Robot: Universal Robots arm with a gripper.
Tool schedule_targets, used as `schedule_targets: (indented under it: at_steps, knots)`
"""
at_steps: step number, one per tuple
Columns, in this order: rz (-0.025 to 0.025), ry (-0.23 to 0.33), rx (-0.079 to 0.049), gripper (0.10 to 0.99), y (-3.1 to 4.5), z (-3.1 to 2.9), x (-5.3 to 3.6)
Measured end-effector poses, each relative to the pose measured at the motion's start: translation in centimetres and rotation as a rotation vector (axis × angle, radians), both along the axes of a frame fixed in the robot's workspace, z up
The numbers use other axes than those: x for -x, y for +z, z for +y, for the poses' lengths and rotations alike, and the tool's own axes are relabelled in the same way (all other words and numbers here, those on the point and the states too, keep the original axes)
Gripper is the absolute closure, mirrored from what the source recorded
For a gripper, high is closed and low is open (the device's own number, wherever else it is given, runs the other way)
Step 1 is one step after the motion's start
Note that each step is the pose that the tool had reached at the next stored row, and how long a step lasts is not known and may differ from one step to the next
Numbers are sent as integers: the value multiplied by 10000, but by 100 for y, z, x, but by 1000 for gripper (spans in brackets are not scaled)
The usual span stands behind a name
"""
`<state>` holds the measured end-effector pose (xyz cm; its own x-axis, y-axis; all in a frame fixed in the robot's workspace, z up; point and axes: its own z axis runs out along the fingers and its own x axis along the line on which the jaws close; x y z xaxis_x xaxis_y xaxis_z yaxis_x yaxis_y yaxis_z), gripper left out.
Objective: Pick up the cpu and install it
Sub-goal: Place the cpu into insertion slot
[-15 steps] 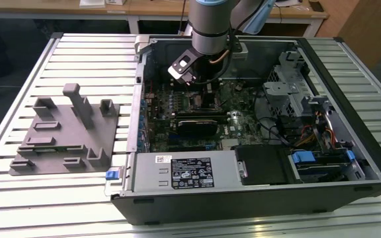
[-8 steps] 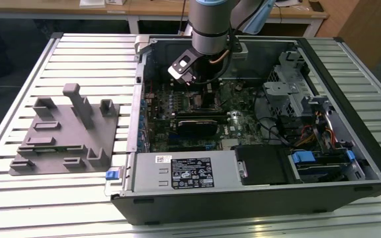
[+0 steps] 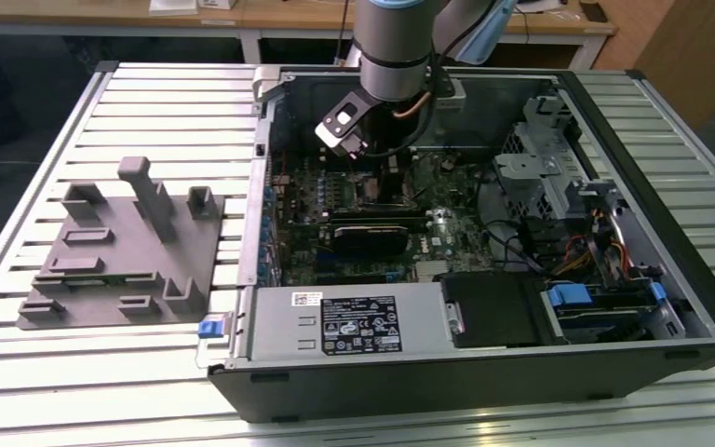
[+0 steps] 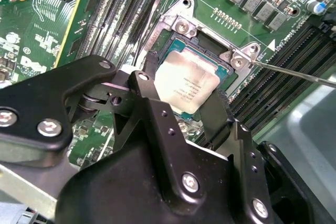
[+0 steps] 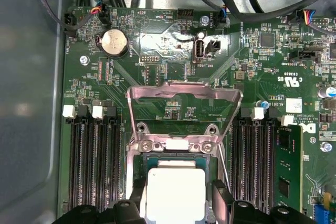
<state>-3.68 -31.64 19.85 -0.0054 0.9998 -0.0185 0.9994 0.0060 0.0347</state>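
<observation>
cpu in socket w/ load frame up; gripper straddles it, clamped or not: can't tell.

Raised socket frame and flanking memory slots hem the hand.

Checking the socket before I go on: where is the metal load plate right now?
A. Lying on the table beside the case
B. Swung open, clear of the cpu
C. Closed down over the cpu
B: in the first wrist view the load plate is swung open and back, leaving the silver top of the cpu uncovered.
</observation>
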Motion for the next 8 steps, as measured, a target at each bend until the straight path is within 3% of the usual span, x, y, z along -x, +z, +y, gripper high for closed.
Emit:
schedule_targets:
  at_steps: [3,4,5,7,8]
  knots:
    - [0,0,0,494,57,0,0]
    - [0,0,0,557,74,0,0]
    - [0,0,0,557,86,0,0]
    - [0,0,0,675,104,0,0]
    - [0,0,-1,675,112,0,0]
